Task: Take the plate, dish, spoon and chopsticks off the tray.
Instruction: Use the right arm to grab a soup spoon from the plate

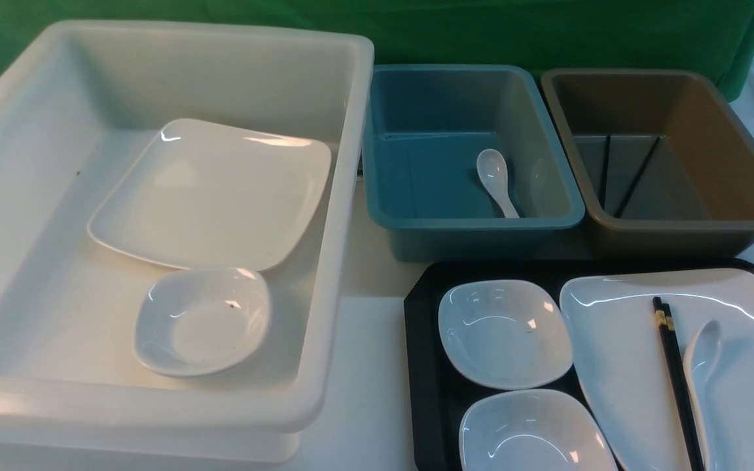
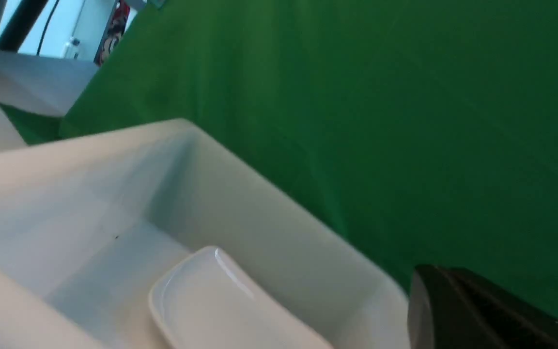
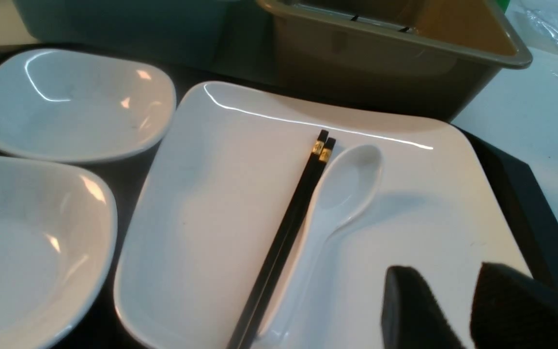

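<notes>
- judging by the tubs, one setting looks sorted already: a second plate (image 1: 213, 193) and a small white dish (image 1: 203, 320) lie in the white tub (image 1: 344, 196) at 9 o'clock of the front view. a second spoon (image 1: 496, 180) lies in the teal tub (image 1: 475, 226) at 12 o'clock, and a second pair of sticks (image 1: 635, 176) in the brown tub (image 1: 684, 226) at 2 o'clock.
- everything else is left: the tray (image 1: 426, 366) at 5 o'clock holds the plate (image 1: 619, 366), with the chopsticks (image 1: 675, 373) lying on it and the spoon (image 1: 701, 353) touching their 3 o'clock side.
- a far dish (image 1: 504, 333) and a near dish (image 1: 534, 432) sit on the tray at 9 o'clock of the plate; nothing is lifted.
- the right gripper (image 3: 465, 310) hovers over the plate's near right corner, fingers spread, pinching nothing.
- the left gripper (image 2: 453, 310) hangs by the white tub's near side, fingers pressed together, nothing visibly held.
- no brand or label reads anywhere. the chopsticks' gold bands are too small to read, and a colourful poster (image 2: 114, 29) in the left wrist view is too blurred.
</notes>
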You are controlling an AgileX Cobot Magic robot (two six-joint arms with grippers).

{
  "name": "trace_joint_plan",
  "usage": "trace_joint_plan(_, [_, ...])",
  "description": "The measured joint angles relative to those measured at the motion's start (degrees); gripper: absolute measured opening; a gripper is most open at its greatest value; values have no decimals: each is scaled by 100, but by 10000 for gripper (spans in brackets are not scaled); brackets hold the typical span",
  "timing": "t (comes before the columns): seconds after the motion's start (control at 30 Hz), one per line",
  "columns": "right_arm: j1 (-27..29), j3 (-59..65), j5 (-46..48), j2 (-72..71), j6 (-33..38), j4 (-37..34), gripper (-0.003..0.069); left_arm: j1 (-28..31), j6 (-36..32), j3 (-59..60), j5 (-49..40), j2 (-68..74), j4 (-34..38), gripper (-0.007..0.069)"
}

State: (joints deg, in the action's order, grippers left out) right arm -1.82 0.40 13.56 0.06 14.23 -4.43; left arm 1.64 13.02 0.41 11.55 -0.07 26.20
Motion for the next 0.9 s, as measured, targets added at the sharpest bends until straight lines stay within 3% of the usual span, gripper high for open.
trace_joint_plan(0.17, [-6, 0, -204, 0, -241, -91, 238, 0, 518, -19, 1498, 0, -16, 4])
trace_joint_plan(0.3, [-36, 0, -1286, 0, -1933, -395, 238, 0, 636, -765, 1252, -5, -369, 4])
trace_joint_plan(0.37, [-61, 0, -1906, 0, -3202, -458, 238, 0, 644, -1452, 683, 117, -657, 4])
trace_joint_plan(0.47, [-62, 0, -2401, 0, -4089, -487, 235, 0, 666, -2405, -317, 600, -1073, 4])
trace_joint_plan(0.6, [-62, 0, -2785, 0, -4375, -492, 234, 0, 506, -3439, -2191, 1451, -1357, 4])
trace_joint_plan(0.7, [-67, -8, -3139, 0, -4571, -492, 233, 0, -287, -4198, -4013, 2440, -1313, 4])
trace_joint_plan(0.8, [-109, -321, -2449, 20, -4623, -505, 202, 0, -1148, -4495, -5318, 3250, -1168, 4])
trace_joint_plan(0.9, [-243, -1293, -917, 414, -4263, -517, 89, 0, -1911, -4568, -6053, 3980, -883, 4])
